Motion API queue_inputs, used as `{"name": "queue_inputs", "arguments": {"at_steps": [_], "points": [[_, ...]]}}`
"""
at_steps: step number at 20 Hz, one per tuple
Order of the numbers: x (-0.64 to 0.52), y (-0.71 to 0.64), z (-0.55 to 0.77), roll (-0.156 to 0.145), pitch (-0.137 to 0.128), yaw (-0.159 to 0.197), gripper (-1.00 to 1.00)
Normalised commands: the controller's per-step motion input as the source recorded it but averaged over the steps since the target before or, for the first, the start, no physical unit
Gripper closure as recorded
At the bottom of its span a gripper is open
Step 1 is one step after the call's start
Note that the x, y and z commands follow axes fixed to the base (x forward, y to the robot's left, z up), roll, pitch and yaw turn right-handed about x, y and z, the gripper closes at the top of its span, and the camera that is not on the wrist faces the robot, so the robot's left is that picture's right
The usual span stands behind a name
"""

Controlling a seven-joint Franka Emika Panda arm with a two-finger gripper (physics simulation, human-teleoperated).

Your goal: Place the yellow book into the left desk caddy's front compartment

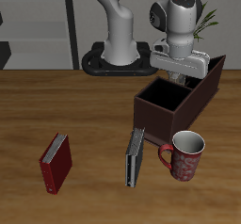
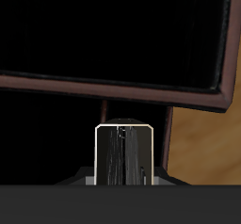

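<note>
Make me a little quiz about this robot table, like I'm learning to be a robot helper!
1. True or false: the red mug stands inside the left desk caddy.
2. Which thing is nearest the table's front edge? A) the red book B) the left desk caddy C) the red mug
3. Fill in: the end effector, gripping the yellow book, hangs above the ____.

Key: 1 false, the mug stands on the table beside the caddy. 2 A. 3 caddy.
</note>
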Motion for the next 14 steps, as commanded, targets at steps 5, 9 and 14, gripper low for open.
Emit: {"name": "queue_inputs", "arguments": {"at_steps": [5,9,14], "points": [[0.0,-0.06,0.1,0.007,0.001,-0.009,-1.0],[-0.04,-0.03,0.17,-0.008,-0.034,-0.006,-1.0],[-0.01,0.0,0.09,-0.008,-0.02,0.001,-1.0]]}}
